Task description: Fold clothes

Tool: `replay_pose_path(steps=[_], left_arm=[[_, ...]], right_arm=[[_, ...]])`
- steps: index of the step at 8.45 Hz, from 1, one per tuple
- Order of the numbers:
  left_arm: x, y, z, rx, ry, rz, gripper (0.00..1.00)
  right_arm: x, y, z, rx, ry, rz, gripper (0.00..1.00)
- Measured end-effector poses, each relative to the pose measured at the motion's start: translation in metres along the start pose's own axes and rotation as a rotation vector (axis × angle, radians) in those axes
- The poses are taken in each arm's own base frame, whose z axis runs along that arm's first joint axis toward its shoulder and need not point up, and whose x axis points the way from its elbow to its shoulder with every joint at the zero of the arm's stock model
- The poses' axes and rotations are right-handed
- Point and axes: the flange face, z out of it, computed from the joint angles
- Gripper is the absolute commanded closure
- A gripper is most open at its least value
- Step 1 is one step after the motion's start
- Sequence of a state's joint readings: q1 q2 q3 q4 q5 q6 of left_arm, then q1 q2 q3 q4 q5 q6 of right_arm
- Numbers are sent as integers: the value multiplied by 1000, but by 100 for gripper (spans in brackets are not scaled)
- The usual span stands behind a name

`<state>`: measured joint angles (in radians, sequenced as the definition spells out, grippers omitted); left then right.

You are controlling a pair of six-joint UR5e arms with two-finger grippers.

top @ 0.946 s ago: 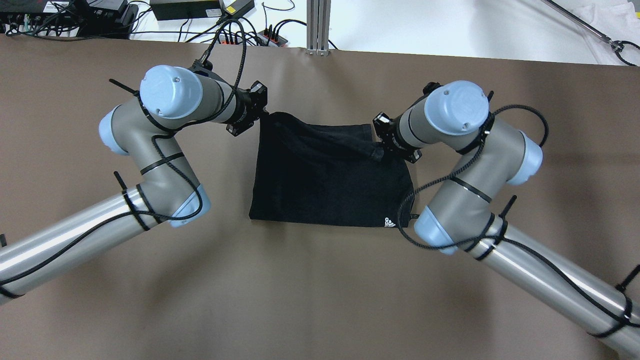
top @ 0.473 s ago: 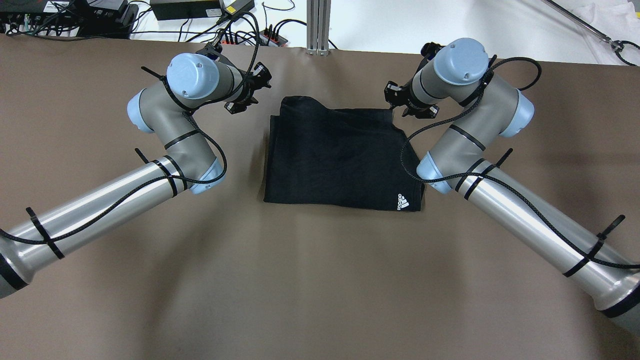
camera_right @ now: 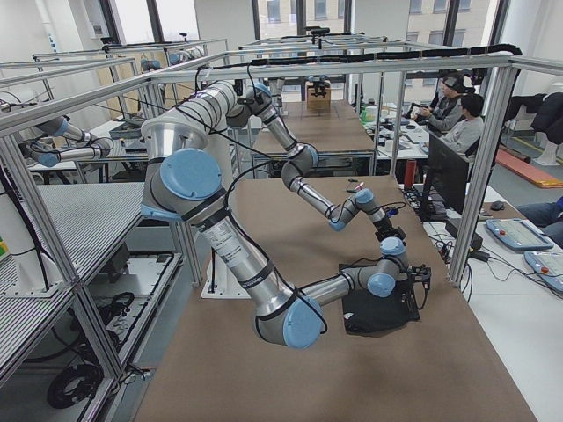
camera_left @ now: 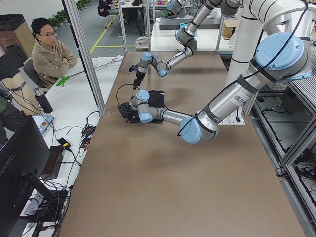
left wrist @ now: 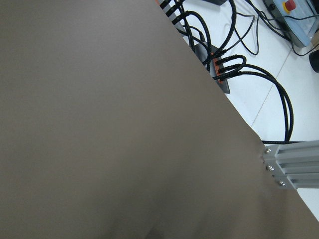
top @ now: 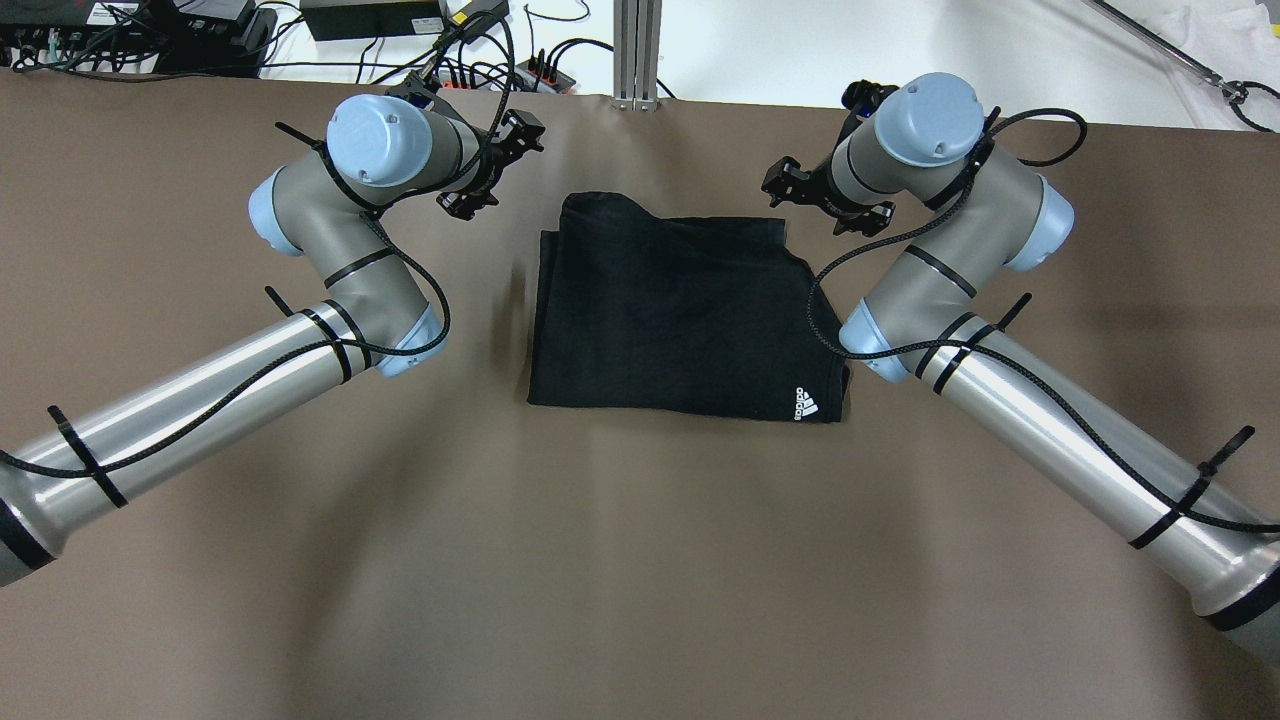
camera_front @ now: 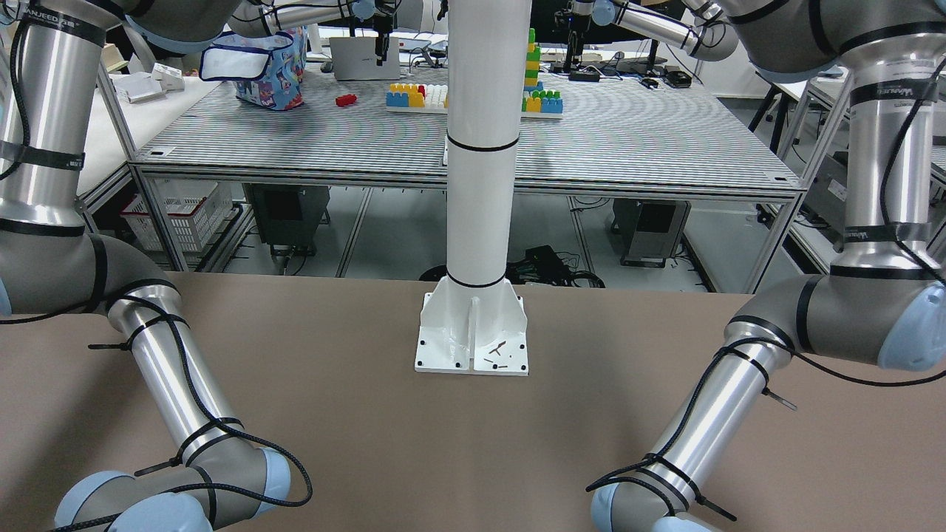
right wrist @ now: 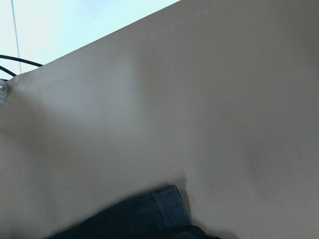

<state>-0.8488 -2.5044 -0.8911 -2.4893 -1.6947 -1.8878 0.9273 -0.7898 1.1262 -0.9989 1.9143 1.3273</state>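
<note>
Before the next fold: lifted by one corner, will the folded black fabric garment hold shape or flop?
Likely flops: the folded black fabric garment lies limp and flat, its far edge rumpled. Stacked layers would probably slide apart. Thin, so probably light.

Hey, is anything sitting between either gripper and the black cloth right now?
Nothing visible does. The black cloth lies on the brown table. The left gripper and right gripper hang beside its far corners, with only tabletop between.

The clothes (top: pixel 680 310) are soft, matt black cloth, with a white printed logo (top: pixel 806 403) at 5 o'clock. The table (top: pixel 600 560) is matt brown. The left arm (top: pixel 180 410) and right arm (top: pixel 1060 440) show shiny metal tubes.
</note>
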Motion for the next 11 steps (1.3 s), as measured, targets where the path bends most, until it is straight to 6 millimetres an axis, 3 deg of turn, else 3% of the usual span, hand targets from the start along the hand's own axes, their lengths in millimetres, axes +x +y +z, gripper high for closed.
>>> replay_pose_path(steps=[1,2,3,6,8,11], left_arm=[[1,-6,-8,2,14,85,0],[-13,-24,-17,19,17,232,0],[-39,-60,-26,58,-1,408,0],[-127,-227,-77,168,-157,917,0],[-204,-323,-121,178,-300,1152,0],[-292,-440,-220,149,-416,1359,0]], right_arm=[[14,-5,2,3,14,-53,6],[41,-15,5,8,41,-148,6],[80,-34,6,15,80,-274,6],[224,-110,-25,38,212,-562,5],[320,-132,-56,50,271,-693,5],[433,-152,-112,90,338,-824,5]])
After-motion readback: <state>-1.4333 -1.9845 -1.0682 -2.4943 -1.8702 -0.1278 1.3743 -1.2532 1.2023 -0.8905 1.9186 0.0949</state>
